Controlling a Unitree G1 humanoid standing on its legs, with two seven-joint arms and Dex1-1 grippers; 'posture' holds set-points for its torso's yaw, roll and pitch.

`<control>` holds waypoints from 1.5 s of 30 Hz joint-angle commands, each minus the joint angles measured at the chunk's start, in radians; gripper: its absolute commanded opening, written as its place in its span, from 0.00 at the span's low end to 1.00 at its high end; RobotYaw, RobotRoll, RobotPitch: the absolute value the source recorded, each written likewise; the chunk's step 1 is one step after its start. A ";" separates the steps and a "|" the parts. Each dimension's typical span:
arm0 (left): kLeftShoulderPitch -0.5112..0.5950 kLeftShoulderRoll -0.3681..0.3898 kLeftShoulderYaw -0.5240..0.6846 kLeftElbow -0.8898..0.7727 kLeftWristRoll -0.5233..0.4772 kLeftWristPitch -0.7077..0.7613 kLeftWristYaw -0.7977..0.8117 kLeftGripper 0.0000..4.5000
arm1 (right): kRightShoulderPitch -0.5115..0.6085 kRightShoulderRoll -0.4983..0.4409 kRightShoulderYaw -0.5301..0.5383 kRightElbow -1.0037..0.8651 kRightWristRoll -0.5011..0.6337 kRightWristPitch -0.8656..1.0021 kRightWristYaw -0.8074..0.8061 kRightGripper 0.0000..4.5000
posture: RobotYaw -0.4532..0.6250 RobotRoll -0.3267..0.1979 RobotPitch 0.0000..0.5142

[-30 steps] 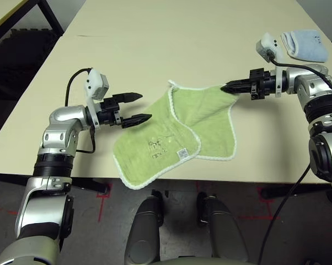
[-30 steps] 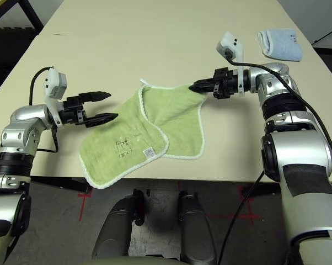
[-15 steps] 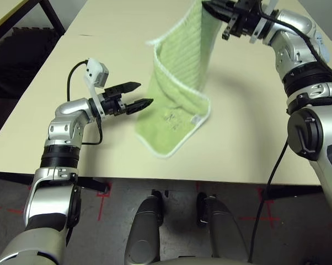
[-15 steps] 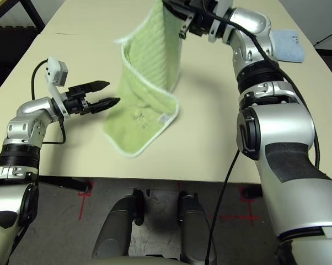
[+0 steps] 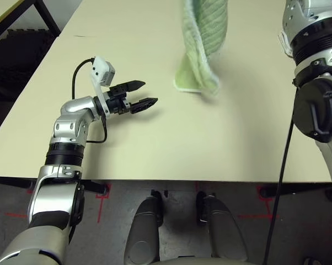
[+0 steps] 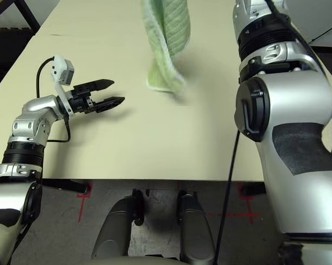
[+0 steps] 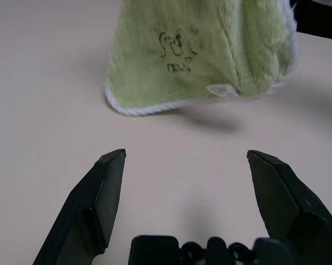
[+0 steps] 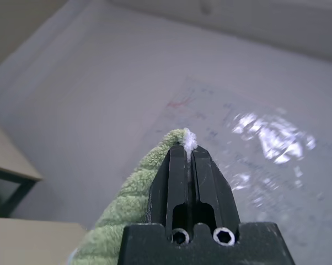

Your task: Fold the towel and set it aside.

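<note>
Bare table [image 5: 155, 143] before the spread left pincer [image 5: 146, 95], hanging towel [image 5: 202, 49] just beyond.

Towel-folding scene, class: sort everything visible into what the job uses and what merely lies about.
Part of the job:
- green towel, hanging above the table
- right gripper, shut on the towel's edge
- left gripper, open, just over the table

Lying about:
- cream table, the work surface
- grey floor with red tape marks, and another table's edge

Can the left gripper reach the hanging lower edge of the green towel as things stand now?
Probably yes. The left gripper is open above the bare table and points toward the towel, which hangs from the shut right gripper. Its lower edge dangles ahead of the open fingers, with nothing between them.
</note>
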 commanded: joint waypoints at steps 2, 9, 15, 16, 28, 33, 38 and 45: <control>0.001 -0.007 -0.011 0.005 0.006 -0.004 -0.010 1.00 | 0.002 0.013 0.019 0.009 -0.002 -0.005 0.060 0.01 | 0.40 0.62 0.38; -0.058 -0.047 0.011 -0.040 -0.023 0.045 0.055 1.00 | 0.057 0.054 0.019 0.007 0.022 0.055 0.159 0.01 | 0.42 0.62 0.40; -0.136 -0.086 0.009 -0.151 -0.058 0.166 0.119 1.00 | 0.116 0.097 0.019 -0.014 0.047 0.115 0.223 0.01 | 0.43 0.62 0.40; -0.136 -0.085 0.007 -0.163 -0.062 0.179 0.120 1.00 | 0.119 0.098 0.018 -0.017 0.047 0.119 0.225 0.01 | 0.43 0.62 0.40; -0.042 -0.046 -0.051 -0.195 0.010 0.185 0.160 1.00 | 0.107 0.078 0.013 -0.016 0.051 0.121 0.232 0.01 | 0.44 0.62 0.40; -0.034 -0.041 -0.044 -0.126 0.032 0.157 0.171 1.00 | 0.090 0.055 0.006 -0.016 0.056 0.118 0.227 0.01 | 0.43 0.62 0.40; -0.061 -0.053 -0.012 -0.006 0.028 0.151 0.203 1.00 | 0.075 0.041 -0.008 -0.024 0.077 0.108 0.241 0.01 | 0.43 0.62 0.40; -0.094 -0.063 -0.018 0.150 0.054 0.101 0.216 1.00 | 0.060 0.026 -0.020 -0.021 0.088 0.102 0.245 0.01 | 0.42 0.62 0.39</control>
